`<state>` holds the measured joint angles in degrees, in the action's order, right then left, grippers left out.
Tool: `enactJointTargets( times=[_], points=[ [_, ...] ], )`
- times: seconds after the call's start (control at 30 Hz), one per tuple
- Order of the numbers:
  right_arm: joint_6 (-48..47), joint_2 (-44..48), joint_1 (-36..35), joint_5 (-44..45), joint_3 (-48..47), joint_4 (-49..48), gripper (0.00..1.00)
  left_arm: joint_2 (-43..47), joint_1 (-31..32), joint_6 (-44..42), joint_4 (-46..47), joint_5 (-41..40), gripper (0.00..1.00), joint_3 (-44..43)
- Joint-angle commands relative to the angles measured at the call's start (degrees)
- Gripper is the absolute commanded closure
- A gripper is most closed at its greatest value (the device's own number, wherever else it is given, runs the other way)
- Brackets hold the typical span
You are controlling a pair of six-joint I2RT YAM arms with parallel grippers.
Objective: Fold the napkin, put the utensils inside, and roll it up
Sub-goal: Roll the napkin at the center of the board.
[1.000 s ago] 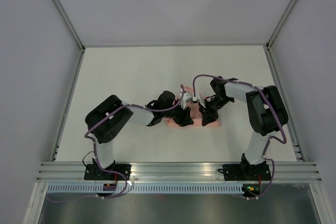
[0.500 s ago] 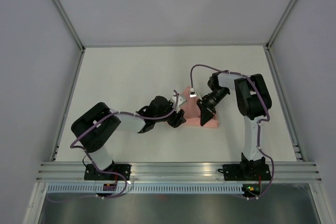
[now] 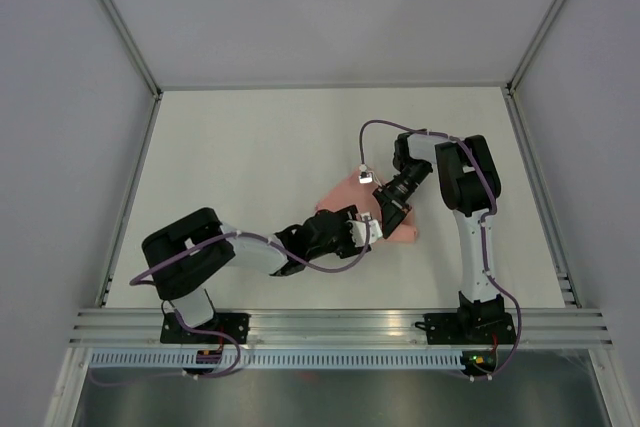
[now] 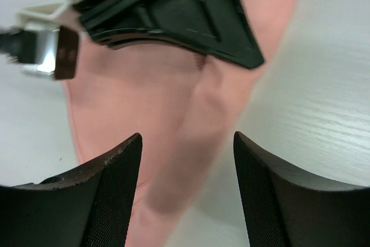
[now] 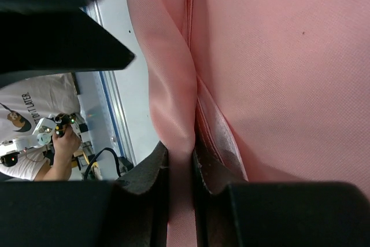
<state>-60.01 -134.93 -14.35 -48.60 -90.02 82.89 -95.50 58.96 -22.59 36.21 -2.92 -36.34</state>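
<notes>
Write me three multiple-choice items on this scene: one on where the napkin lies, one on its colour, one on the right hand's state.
1. Where is the napkin on the table?
A. in the far left corner
B. around the middle
C. hanging off the near edge

2. What colour is the napkin?
A. pale pink
B. dark blue
C. green

3. What is the right hand doing?
A. open over bare table
B. holding a cup
C. shut on a fold of the napkin

Key:
1 B, because the top view shows it mid-table.
2 A, because it is pink in every view.
3 C, because the right wrist view shows a ridge of cloth pinched between its jaws.
</notes>
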Motion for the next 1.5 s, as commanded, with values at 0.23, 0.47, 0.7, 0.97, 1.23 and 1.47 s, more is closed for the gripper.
enactJointTargets(
  times=[0.23, 0.47, 0.7, 0.97, 1.23, 1.47],
  points=[
    [-1.78, -2.79, 0.55, 7.82, -1.92, -7.04, 0.99, -9.78, 3.18, -15.38, 2.90, 0.98, 0.26, -6.02],
    [-2.22, -2.79, 0.55, 7.82, -1.83, -6.87, 0.99, -11.90, 1.69, -11.78, -8.48, 8.09, 0.32, -10.68],
    [-3.10, -2.79, 0.55, 7.55, -1.48, -6.43, 1.00, -14.44, 1.60, -4.84, -14.23, 12.40, 0.51, -12.18],
    [-3.10, -2.79, 0.55, 7.20, -0.60, -7.22, 0.99, -15.85, 0.81, 5.00, -8.17, 14.34, 0.78, -7.52],
    [-1.60, 4.41, 0.64, 6.85, 4.50, -12.31, 0.81, -16.99, -2.00, 12.82, -9.30, 23.90, 0.92, -7.69],
    [3.65, 15.38, 3.00, 3.52, 6.87, -19.85, 0.56, -19.72, -6.30, 17.49, -14.41, 32.53, 0.96, -11.12]
  ],
)
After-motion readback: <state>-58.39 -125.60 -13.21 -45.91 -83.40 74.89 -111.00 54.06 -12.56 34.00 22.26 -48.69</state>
